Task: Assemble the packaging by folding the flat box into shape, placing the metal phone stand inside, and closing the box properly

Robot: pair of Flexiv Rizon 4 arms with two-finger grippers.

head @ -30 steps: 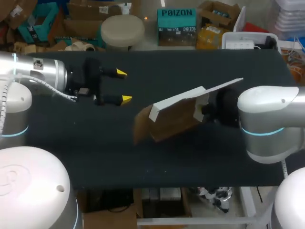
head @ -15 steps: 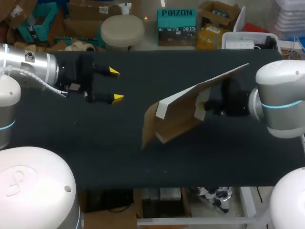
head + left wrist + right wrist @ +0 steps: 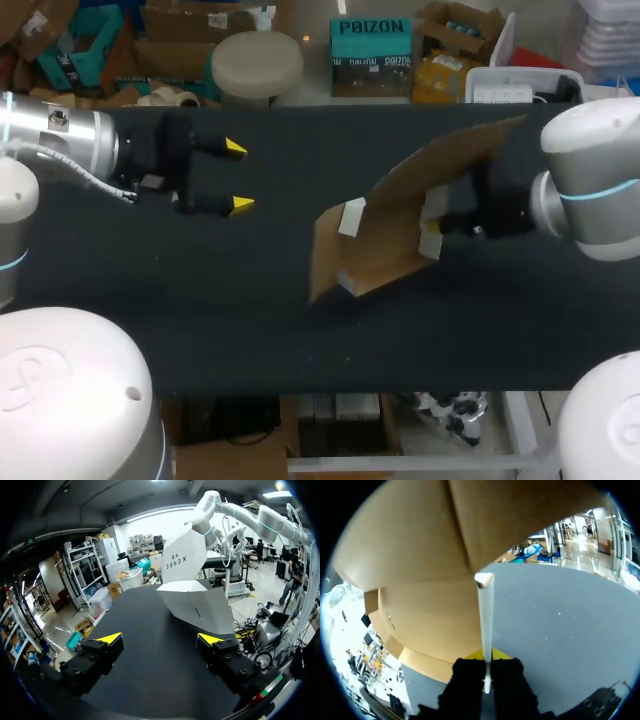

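Your right gripper [image 3: 487, 655] is pinching the right end of the half-folded box [image 3: 380, 240], which is hanging tilted over the table [image 3: 200, 300], long axis slanting across, your spread left gripper [image 3: 238, 177] hovering well apart off its left end.

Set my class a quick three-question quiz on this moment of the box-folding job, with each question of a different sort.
1. True or false: the left tool is shut on the cardboard box.
2. Multiple choice: what does the right tool grip?
A. a thin panel of the cardboard box, edge-on between its fingers
B. a metal phone stand
C. nothing
3. Fill the gap: the left tool's fingers stand ____, with nothing between them.

Key: 1 false; 2 A; 3 open.
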